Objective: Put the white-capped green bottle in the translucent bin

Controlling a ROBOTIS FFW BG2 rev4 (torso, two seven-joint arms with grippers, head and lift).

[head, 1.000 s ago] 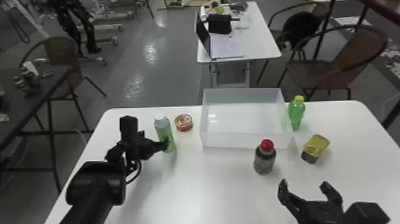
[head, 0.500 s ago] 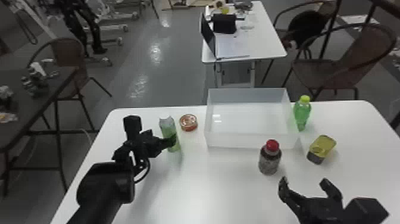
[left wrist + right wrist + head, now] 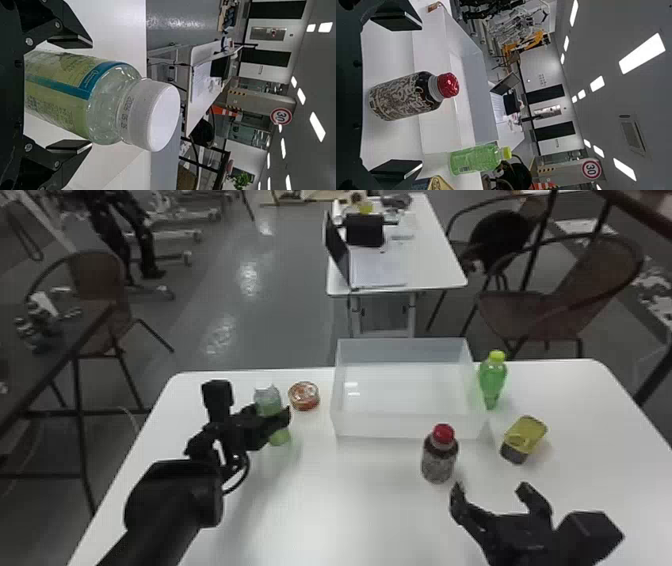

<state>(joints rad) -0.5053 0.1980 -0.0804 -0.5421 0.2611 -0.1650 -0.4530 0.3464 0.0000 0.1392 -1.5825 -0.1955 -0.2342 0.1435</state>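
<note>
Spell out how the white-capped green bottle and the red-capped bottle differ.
The white-capped green bottle is see-through above its label; the red-capped bottle looks dark, with a busy pattern. The green one is between the left gripper's open fingers, while the red-capped one stands clear of any fingers. Both are outside the bin.

White bench (image 3: 320, 515): white-capped green bottle (image 3: 269, 402), round tin (image 3: 304, 396) left; translucent bin (image 3: 395, 426) far; red-capped bottle (image 3: 439, 460) nearer; yellow-capped green bottle (image 3: 492, 380), yellow can (image 3: 527, 432) right.
</note>
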